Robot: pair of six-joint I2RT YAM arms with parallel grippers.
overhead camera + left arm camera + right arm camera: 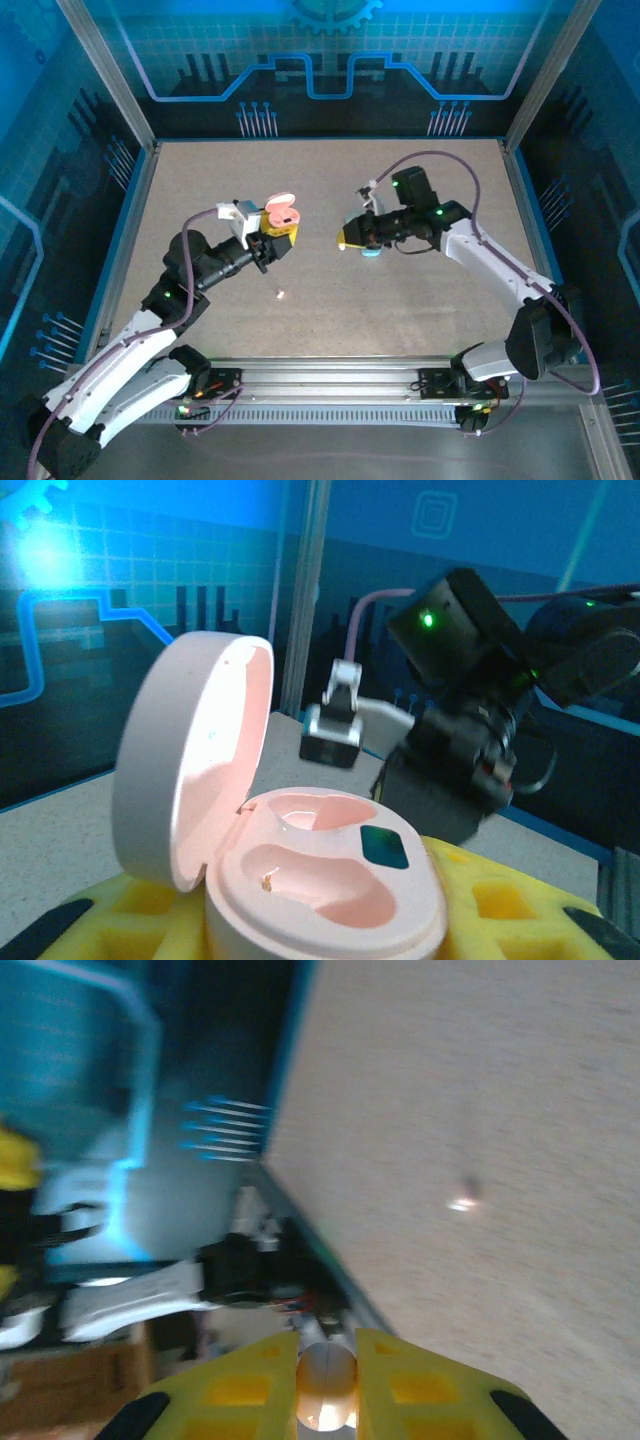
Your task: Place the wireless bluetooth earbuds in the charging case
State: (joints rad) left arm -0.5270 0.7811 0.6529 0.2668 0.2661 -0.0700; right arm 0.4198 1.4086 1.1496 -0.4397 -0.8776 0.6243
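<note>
The beige table (400, 330) sits inside a blue-lit enclosure, and I have both arms lifted over its middle. My left gripper (272, 243) is clamped on the pink case (330, 880), with the lid tipped back so both hollows, which look empty, face up. My right gripper (352, 238) is pinched tight on a pale earbud (326, 1398), held near the case for seating. A second earbud (280, 294) lies on the table below

Beige speckled table (320, 300); blue printed backdrop (330, 60); aluminium rail (330, 375) near edge.
</note>
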